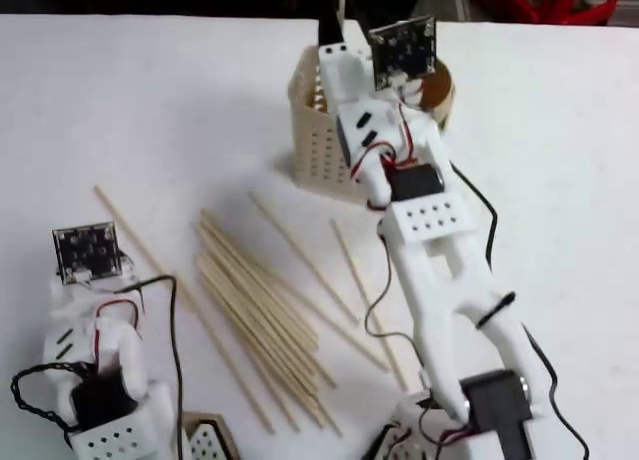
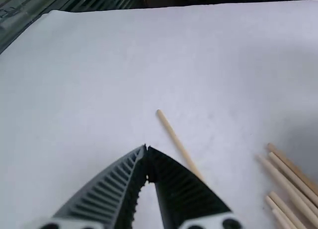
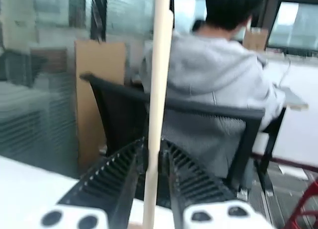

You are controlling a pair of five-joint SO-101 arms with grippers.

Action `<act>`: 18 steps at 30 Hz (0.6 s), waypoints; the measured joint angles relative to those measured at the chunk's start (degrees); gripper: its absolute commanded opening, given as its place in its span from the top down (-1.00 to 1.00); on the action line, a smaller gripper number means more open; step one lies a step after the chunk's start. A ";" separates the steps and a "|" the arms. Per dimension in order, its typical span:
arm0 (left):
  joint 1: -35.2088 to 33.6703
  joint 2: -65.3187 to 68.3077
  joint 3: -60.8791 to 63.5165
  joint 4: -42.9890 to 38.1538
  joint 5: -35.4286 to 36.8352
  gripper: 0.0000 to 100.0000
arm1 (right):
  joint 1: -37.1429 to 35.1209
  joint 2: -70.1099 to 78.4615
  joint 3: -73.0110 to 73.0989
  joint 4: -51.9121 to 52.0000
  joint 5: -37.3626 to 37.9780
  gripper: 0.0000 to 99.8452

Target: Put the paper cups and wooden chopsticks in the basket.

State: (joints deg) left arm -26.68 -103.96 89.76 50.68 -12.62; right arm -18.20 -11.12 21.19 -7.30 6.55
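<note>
My right gripper (image 3: 154, 152) is shut on a wooden chopstick (image 3: 159, 80) that stands upright between its fingers. In the high view this gripper (image 1: 332, 43) is over the white perforated basket (image 1: 315, 146) at the back of the table. A brown paper cup (image 1: 442, 89) stands at the right end of the basket, partly hidden by the arm. Several chopsticks (image 1: 255, 315) lie fanned out on the white table in the middle. My left gripper (image 2: 146, 150) is shut with nothing in it, low over the table near the tip of a single chopstick (image 2: 176, 139).
More loose chopsticks (image 2: 290, 182) lie beside the left gripper. The left arm (image 1: 95, 370) sits at the near left corner and the right arm (image 1: 439, 290) stretches from the near edge to the basket. Bare table (image 1: 120, 101) spreads at the back left.
</note>
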 measured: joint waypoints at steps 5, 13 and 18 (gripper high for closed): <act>0.00 -0.09 0.97 0.00 -1.41 0.94 | 0.35 0.88 0.00 3.52 0.00 0.90; 0.00 -0.09 1.05 0.00 -2.37 0.94 | 0.35 -1.05 0.00 13.27 0.00 0.82; 0.00 -0.09 1.05 0.00 -2.55 0.94 | -0.70 -10.90 0.00 25.32 0.18 0.93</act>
State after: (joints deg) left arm -26.68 -104.04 90.81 50.68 -15.16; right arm -18.90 -22.02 21.19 18.02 6.73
